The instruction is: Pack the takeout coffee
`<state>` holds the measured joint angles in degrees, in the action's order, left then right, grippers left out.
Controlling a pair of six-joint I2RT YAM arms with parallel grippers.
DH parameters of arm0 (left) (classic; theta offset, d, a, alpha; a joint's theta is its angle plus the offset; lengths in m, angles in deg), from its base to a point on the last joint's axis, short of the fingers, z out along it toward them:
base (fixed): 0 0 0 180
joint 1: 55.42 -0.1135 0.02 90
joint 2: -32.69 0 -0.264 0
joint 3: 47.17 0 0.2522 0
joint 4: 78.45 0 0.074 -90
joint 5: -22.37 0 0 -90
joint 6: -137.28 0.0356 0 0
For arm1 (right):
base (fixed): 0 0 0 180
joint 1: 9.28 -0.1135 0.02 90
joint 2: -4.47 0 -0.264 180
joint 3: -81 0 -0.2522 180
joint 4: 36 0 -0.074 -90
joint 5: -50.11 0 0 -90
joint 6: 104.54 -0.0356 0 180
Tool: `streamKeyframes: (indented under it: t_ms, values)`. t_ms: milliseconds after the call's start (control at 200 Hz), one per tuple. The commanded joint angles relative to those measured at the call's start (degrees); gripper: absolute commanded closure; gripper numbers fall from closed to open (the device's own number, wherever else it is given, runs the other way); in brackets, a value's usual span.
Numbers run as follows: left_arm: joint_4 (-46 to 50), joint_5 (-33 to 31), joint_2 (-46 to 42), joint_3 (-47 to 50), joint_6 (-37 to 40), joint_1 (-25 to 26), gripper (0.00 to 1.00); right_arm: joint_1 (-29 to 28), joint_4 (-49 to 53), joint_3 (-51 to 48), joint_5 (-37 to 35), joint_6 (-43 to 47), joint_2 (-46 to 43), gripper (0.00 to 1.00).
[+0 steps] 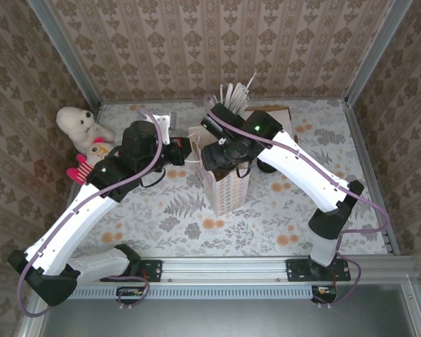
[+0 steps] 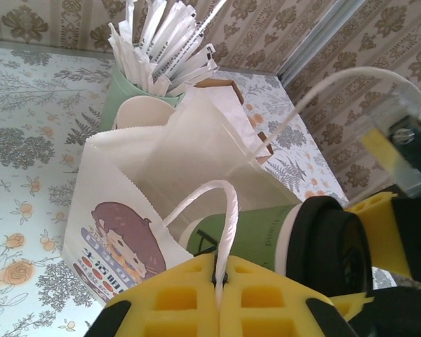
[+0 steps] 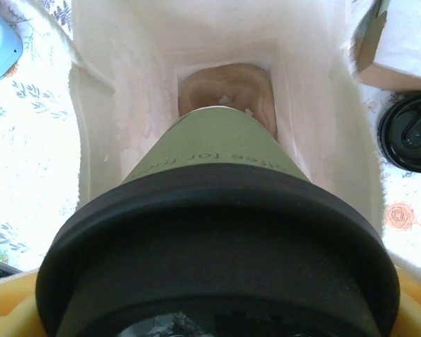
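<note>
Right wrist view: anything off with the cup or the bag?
Nothing spilled or torn. The green paper cup with black lid points base-first into the open white paper bag, and its lid looks seated. The only oddity is a loose black lid lying on the table beside the bag.

The cup [image 2: 256, 235], green paper with faint lettering and a round black lid [image 2: 330, 242], is hanging tilted at the open mouth of the white bag [image 2: 119, 175], its base pointing into the bag and its lid sitting outside the rim.
</note>
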<state>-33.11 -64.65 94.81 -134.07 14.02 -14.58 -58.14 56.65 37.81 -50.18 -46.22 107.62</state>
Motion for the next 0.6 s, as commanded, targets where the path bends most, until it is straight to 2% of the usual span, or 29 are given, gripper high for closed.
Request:
streamKeyframes:
  t_ms: [0,110,275,420,595]
  values:
    - [3.4,-3.1,-0.9,0.6,-0.6,-0.3,1.00,0.7,1.5,0.9,0.5,0.7,-2.8,0.42]
    - [3.3,-3.6,-1.4,1.0,-0.7,-0.6,1.00,1.5,-1.8,-2.0,3.3,0.6,-4.7,0.43]
    - [-2.5,4.8,-0.2,2.0,0.5,-0.3,1.00,1.2,1.0,1.3,2.5,-0.1,0.2,0.43]
    - [-1.4,3.1,-0.6,1.6,1.0,0.0,1.00,1.2,2.9,3.2,-2.1,-0.2,2.9,0.43]
    - [-3.5,3.2,-3.5,3.1,1.6,0.1,1.00,1.3,3.7,4.9,-0.5,0.2,6.0,0.43]
